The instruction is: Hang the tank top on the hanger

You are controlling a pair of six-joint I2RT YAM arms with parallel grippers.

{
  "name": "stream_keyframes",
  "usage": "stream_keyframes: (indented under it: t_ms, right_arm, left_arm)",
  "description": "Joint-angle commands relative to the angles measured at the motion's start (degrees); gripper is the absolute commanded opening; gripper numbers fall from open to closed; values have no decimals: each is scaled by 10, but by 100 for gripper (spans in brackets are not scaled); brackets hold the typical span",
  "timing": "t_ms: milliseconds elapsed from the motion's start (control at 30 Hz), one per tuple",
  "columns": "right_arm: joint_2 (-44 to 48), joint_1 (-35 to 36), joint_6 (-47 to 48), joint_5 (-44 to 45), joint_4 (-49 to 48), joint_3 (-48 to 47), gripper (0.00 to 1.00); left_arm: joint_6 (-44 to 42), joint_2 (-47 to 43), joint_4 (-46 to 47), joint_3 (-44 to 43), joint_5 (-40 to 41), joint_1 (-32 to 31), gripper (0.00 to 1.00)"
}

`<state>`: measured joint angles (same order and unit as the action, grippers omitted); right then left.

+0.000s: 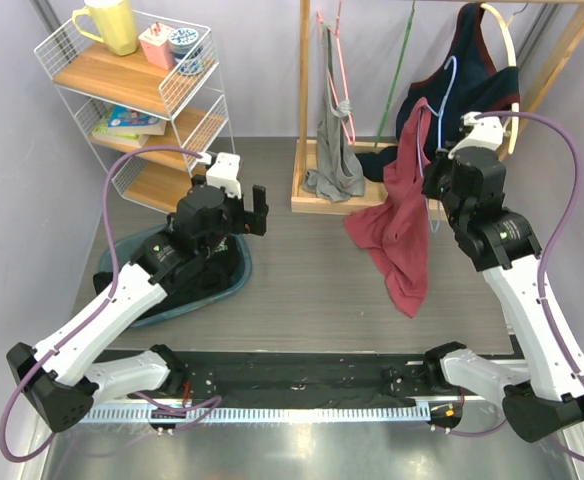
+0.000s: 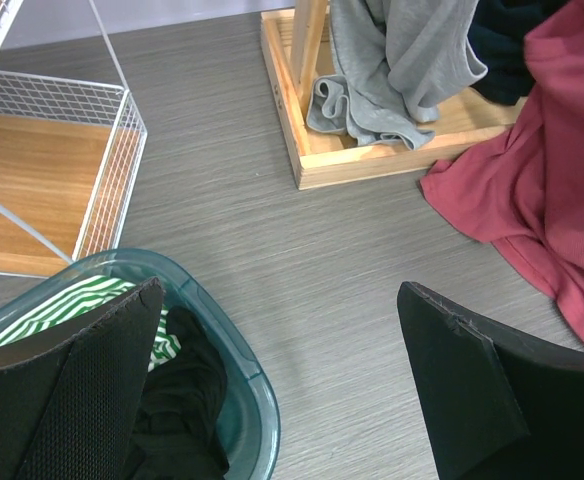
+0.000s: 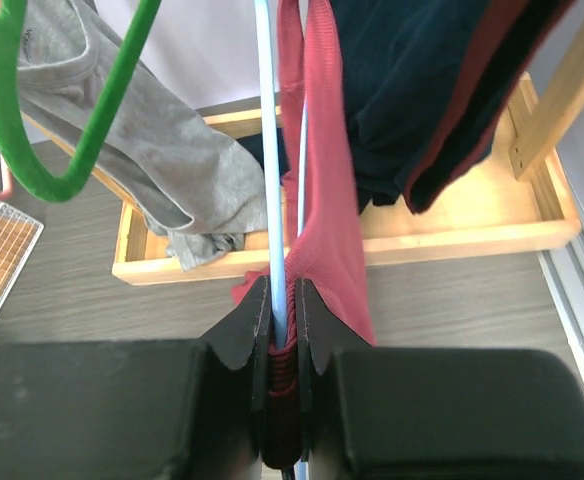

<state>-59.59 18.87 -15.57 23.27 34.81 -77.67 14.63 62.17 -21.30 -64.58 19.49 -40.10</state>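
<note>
The top camera looks down from high up behind, far away. Each wrist camera looks forward, low and close (much nearer). All see the wooden tray (image 1: 322,206) (image 2: 392,168) (image 3: 442,243).

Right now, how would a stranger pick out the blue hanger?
Find the wooden rack at the far side. The hanger is the thin light-blue wire pinched with the maroon tank top in the right pincer, slimmer than the green hanger nearby.

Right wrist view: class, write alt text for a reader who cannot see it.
The right gripper has its fingers shut on the thin light-blue hanger and the maroon tank top draped along it. Behind are a grey garment, a green hanger and a navy garment, above a wooden rack base.
</note>
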Motion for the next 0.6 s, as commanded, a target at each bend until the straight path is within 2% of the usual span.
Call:
stream_keyframes:
  t_ms: [0,567]
  right_arm:
    - [-12,-31,34,-44,-82,-63,1]
    - [-133,-108,58,-132,-63,-284,1]
  left_arm:
    - [0,-12,16,2,3,2,100]
    - [2,-11,16,2,-5,2,100]
